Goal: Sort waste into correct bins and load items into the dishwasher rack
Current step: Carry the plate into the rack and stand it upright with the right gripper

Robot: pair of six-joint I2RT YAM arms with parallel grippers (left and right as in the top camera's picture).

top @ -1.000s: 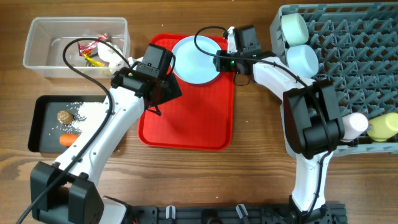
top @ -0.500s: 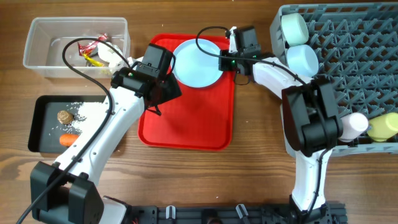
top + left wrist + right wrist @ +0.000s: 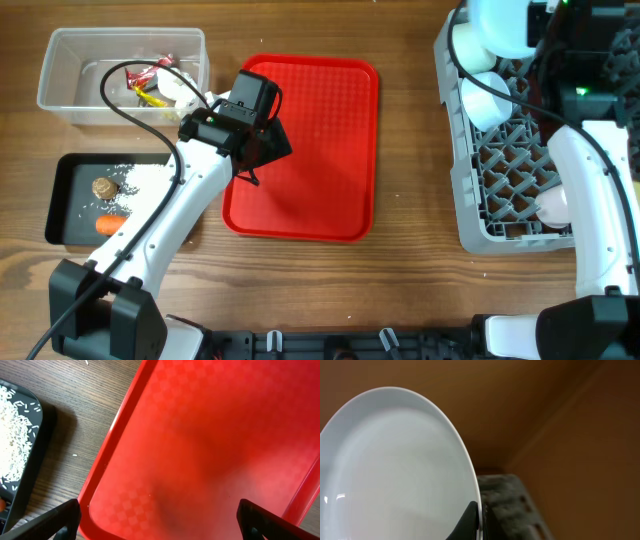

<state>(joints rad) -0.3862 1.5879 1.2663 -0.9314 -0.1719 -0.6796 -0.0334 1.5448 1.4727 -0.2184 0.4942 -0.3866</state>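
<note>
Your right end effector (image 3: 475, 522) grasps the plate (image 3: 500, 25) by the rim above the rack (image 3: 510, 170), likely for slotting; left end effector (image 3: 160, 520) is released.

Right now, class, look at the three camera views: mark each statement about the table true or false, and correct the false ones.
1. The red tray has nothing on it. True.
2. The plate lies on the red tray. False: the right end effector holds the plate by its rim, up by the rack.
3. The carrot is in the black tray. True.
4. The left end effector grips a wrapper. False: the left end effector is open and empty above the red tray.
5. The wrappers are in the tub. True.
</note>
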